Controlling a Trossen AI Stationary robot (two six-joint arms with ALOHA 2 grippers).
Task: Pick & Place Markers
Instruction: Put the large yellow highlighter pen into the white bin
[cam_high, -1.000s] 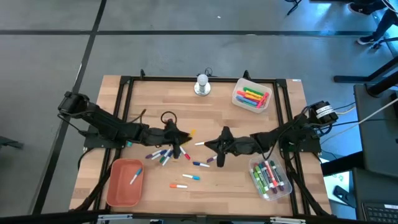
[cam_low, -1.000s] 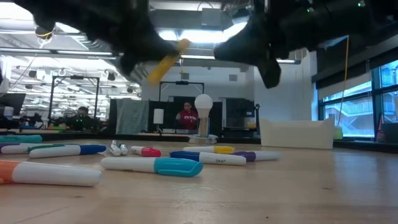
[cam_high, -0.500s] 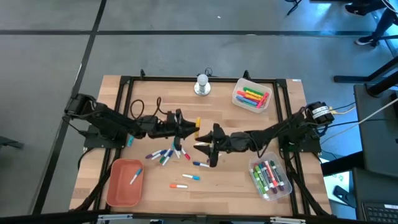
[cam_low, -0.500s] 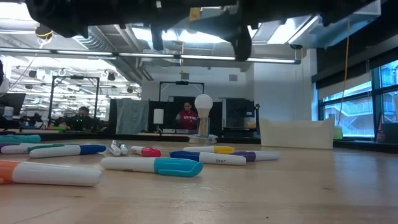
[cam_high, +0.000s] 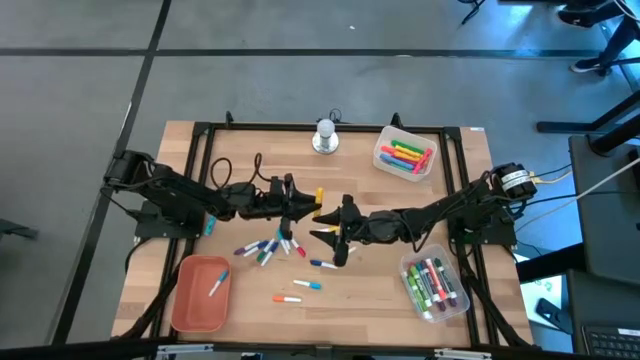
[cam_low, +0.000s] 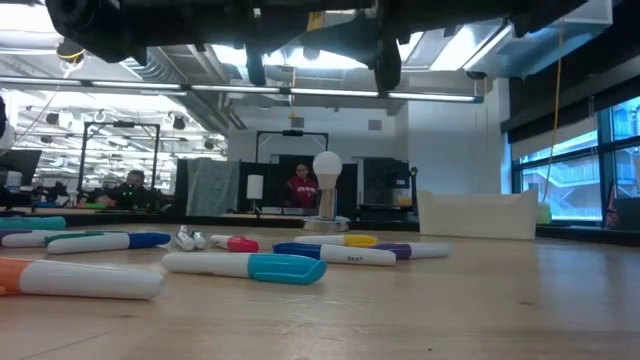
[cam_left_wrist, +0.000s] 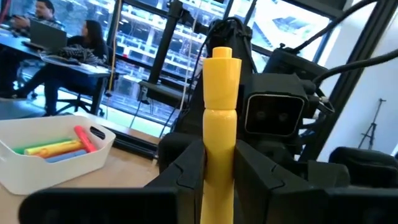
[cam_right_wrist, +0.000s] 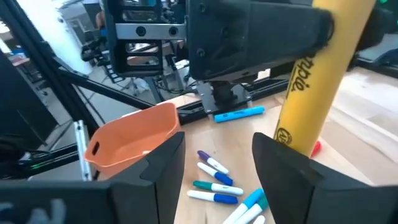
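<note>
Two arms meet over the middle of the wooden table (cam_high: 400, 300), where a second ago they were further apart. The left gripper (cam_high: 300, 208) is clamped on a thick yellow marker (cam_left_wrist: 219, 124), held upright in the air; the right gripper (cam_high: 335, 235), nearly shut a moment back, now has its fingers spread beside that barrel, so a handover looks close. Loose markers (cam_high: 265, 248) lie scattered below and left of the grippers, with bare wood around them. Clear bins (cam_high: 403, 155) sit near the right edge, an orange tray (cam_high: 190, 300) at the front left corner.
</note>
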